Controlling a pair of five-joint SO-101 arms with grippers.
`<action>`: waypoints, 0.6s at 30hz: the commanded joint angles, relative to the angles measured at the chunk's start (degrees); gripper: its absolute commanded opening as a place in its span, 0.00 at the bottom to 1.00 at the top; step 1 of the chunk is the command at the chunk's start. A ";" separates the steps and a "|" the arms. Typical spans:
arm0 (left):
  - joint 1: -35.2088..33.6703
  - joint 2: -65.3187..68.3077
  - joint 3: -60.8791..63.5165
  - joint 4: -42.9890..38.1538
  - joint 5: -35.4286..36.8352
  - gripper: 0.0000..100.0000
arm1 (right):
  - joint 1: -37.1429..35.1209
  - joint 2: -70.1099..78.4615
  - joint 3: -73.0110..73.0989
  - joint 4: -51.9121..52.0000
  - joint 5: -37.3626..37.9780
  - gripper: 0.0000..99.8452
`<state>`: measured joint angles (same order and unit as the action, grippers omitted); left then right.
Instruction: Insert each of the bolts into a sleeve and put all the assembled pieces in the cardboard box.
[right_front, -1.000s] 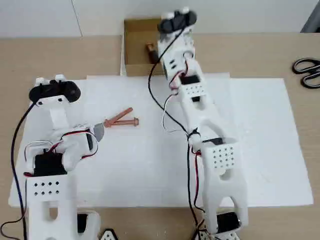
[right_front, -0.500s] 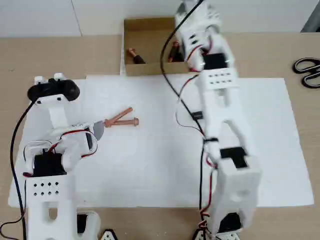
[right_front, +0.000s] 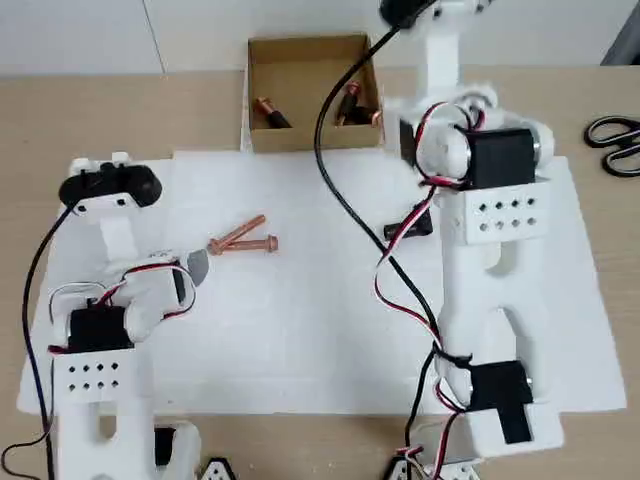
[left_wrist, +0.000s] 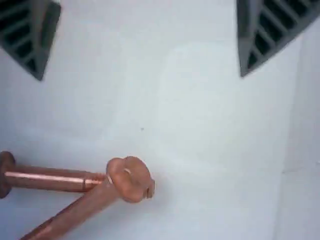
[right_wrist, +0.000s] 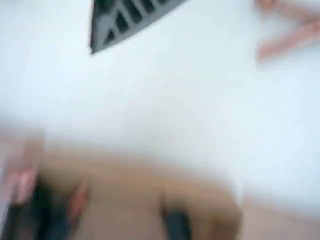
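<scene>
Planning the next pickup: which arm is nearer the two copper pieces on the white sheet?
Left. Its open claw sits just beside the copper pieces; the right arm stands far across the sheet, near the box.

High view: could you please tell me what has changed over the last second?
The white right arm swung rightward off the brown cardboard box and folded back; three copper-and-black assembled pieces now show inside. The left arm and the two copper bolts on the white foam sheet stayed put.
</scene>
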<state>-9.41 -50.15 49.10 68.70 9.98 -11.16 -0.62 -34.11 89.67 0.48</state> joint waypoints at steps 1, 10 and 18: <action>-1.85 -0.62 -3.82 2.11 -0.79 0.24 | 1.63 -3.12 -0.97 6.73 0.62 0.15; -9.14 -0.62 -13.05 3.25 -9.14 0.24 | 6.99 -4.18 11.87 6.37 0.70 0.15; -9.14 -0.62 -9.80 3.25 -8.97 0.24 | 10.68 -17.10 27.25 6.11 0.70 0.15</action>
<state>-18.64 -50.15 38.99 71.60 0.92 -1.32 -11.69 -9.67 95.74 0.48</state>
